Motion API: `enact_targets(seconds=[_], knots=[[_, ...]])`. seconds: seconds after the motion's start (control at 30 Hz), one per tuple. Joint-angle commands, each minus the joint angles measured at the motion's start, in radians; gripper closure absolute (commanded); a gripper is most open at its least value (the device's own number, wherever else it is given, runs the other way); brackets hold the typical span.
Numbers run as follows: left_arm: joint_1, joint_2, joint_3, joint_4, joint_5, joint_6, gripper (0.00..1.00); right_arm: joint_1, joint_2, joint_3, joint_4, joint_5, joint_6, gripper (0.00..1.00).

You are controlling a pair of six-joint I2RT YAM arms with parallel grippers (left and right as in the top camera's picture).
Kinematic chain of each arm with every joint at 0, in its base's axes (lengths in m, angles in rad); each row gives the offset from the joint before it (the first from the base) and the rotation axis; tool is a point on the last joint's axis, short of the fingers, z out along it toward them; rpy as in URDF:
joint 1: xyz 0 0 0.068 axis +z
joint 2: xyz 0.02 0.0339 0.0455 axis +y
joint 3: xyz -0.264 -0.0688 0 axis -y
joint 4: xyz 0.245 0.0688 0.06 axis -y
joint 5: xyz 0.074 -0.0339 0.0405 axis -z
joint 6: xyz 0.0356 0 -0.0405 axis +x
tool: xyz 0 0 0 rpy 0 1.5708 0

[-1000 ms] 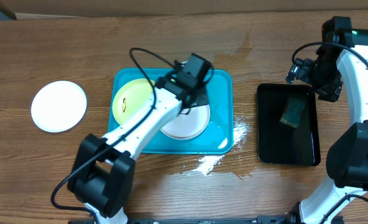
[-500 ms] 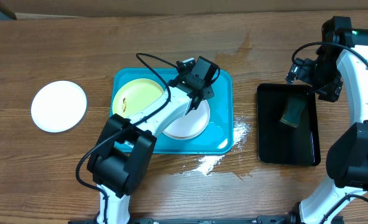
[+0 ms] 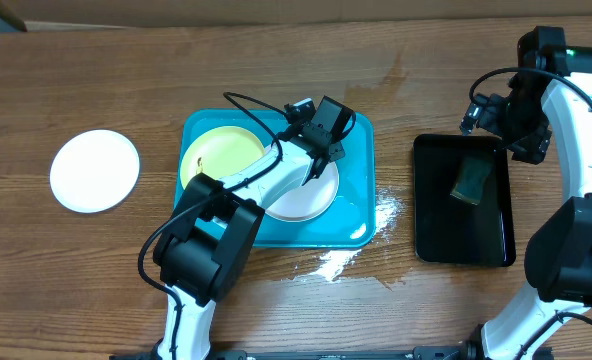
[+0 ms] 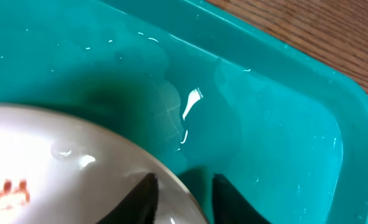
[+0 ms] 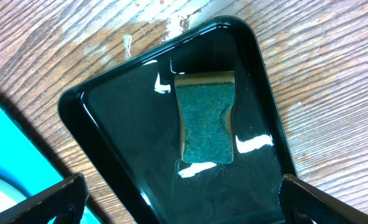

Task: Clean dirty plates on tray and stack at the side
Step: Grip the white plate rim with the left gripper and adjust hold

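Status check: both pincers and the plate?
Left pincer straddles rim of white plate in blue tray, not clamped. Right pincer open above sponge in black tray. Nothing blocking.

Large tray (image 3: pixel 358 222) sits at the centre of the table (image 3: pixel 276 60). Inside it, the first plate (image 3: pixel 211 150) lies toward 10 o'clock and the second plate (image 3: pixel 311 200) toward 4 o'clock. The third plate (image 3: pixel 94 170) rests on the table at 9 o'clock, well apart from the large tray. Small tray (image 3: pixel 496 250) stands at 3 o'clock, with a sponge (image 3: pixel 469 181) in its far half. A spill (image 3: pixel 341 262) lies on the table at the large tray's 5 o'clock corner.
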Motion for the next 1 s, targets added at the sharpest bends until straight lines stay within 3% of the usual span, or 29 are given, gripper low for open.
enact_targets(seconds=[0.0, 0.07, 0.5, 0.73, 0.97], knots=[[0.004, 0.01, 0.006, -0.003, -0.021, -0.01, 0.85, 0.003, -0.022, 0.014, 0.004, -0.002, 0.004, 0.0], [0.004, 0.01, 0.006, -0.002, -0.012, -0.01, 0.96, 0.003, -0.022, 0.014, 0.004, -0.002, 0.004, 0.0], [-0.02, 0.007, 0.006, -0.035, 0.343, 0.217, 0.96, 0.003, -0.022, 0.014, 0.004, -0.002, 0.004, 0.0], [-0.022, 0.007, 0.006, -0.12, 0.662, 0.438, 0.95, 0.003, -0.022, 0.014, 0.004, -0.002, 0.004, 0.0], [-0.022, 0.007, 0.006, -0.253, 0.739, 0.566, 0.92, 0.003, -0.022, 0.014, 0.003, -0.002, 0.005, 0.0]])
